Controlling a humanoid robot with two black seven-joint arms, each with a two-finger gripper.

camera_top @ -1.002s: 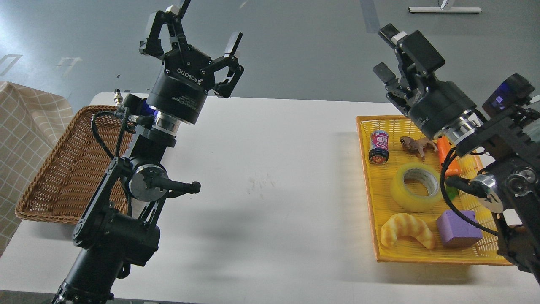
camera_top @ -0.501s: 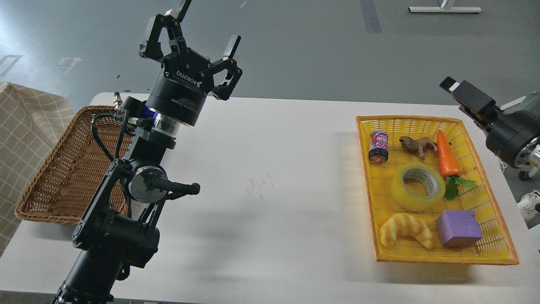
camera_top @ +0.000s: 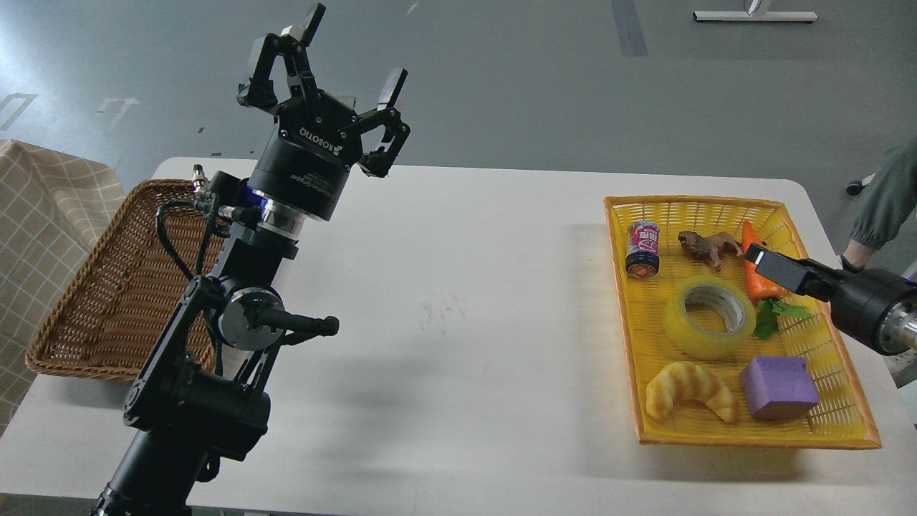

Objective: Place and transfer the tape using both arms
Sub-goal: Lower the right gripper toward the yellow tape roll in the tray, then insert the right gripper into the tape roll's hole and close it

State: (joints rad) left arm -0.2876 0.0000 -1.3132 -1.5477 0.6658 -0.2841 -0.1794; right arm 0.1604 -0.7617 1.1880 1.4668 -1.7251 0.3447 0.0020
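- The left gripper (camera_top: 349, 49) is pointing up and away above the far left part of the white table (camera_top: 458, 301), its two fingers spread wide with nothing between them.
- The right gripper (camera_top: 761, 255) is reaching in from the right edge, seen end-on and dark over the yellow tray (camera_top: 838, 423); whether its fingers are parted or closed I cannot tell.
- The tape (camera_top: 708, 317) is lying flat in the tray, core opening facing up, just below and to the left of the right gripper's tip and apart from it.
- A toy carrot (camera_top: 758, 283) is lying directly under the right gripper's tip, partly hidden by it, with its green leaves (camera_top: 777, 314) showing below.
- A brown toy animal (camera_top: 708, 247) is sitting just left of that tip, and a small can (camera_top: 642, 249) is lying on its side farther left.
- A croissant toy (camera_top: 689, 388) and a purple block (camera_top: 779, 387) are resting at the tray's near end, below the tape.
- A brown wicker basket (camera_top: 107, 301) is sitting below and left of the left gripper, behind that arm.
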